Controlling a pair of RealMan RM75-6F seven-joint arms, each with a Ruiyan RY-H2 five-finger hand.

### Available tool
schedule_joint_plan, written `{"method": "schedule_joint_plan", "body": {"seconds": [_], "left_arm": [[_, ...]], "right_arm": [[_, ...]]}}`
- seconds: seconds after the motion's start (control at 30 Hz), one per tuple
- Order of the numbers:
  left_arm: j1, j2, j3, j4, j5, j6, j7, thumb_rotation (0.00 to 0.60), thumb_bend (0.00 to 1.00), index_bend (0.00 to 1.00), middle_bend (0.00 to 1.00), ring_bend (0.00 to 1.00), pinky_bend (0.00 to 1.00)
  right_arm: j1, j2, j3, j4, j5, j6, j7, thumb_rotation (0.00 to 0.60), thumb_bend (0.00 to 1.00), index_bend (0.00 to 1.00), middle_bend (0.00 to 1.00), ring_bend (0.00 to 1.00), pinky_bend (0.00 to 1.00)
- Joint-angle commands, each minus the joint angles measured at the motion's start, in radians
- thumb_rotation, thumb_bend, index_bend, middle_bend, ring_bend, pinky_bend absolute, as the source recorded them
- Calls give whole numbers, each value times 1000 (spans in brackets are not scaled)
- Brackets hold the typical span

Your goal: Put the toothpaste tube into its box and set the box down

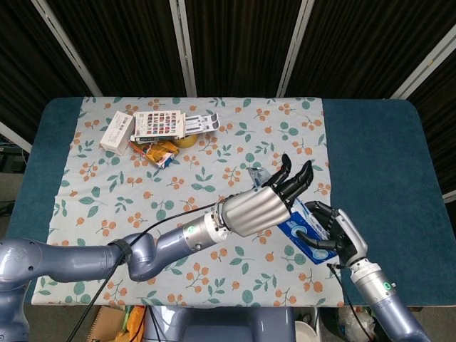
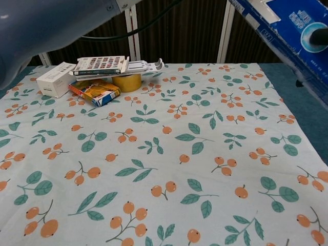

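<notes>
a dark blue table (image 1: pixel 370 142) carried a pale cloth printed with orange berries and green leaves (image 1: pixel 214 171), above which the silver left hand (image 1: pixel 267 203) hovered with its dark fingers (image 1: pixel 296 178) spread wide, holding nothing. the right hand (image 1: pixel 335 235) gripped the blue-and-white cardboard toothpaste box (image 1: pixel 303 231), raised off the cloth near the table's right front; the tube itself could not be made out. at the far left corner lay a white carton (image 1: pixel 116 131), a colour-swatch card (image 1: pixel 158 125), an orange packet (image 1: pixel 158 151) and a yellow tape roll (image 2: pixel 127 82).
</notes>
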Motion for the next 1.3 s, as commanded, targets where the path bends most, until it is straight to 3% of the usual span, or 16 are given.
{"method": "schedule_joint_plan", "body": {"seconds": [0.03,0.73,1.07,1.3], "left_arm": [[6,16,-9,-8,12,14,-16,600,0,149,109,110,257],[68,154,-65,-147,74,96,-69,600,0,148,112,111,257],[168,226,-15,-207,145,185,-106,600,0,148,121,110,257],[353,326,60,-266,179,356,-145,600,0,149,138,110,257]], "right_arm": [[-4,9,8,21,-22,-7,66,600,304,435,499,443,441],[6,-7,5,70,-22,-16,178,600,304,435,501,443,441],[-3,35,35,64,-67,6,351,600,304,435,501,452,491],[-14,68,72,77,-59,61,404,600,305,435,501,452,490]]}}
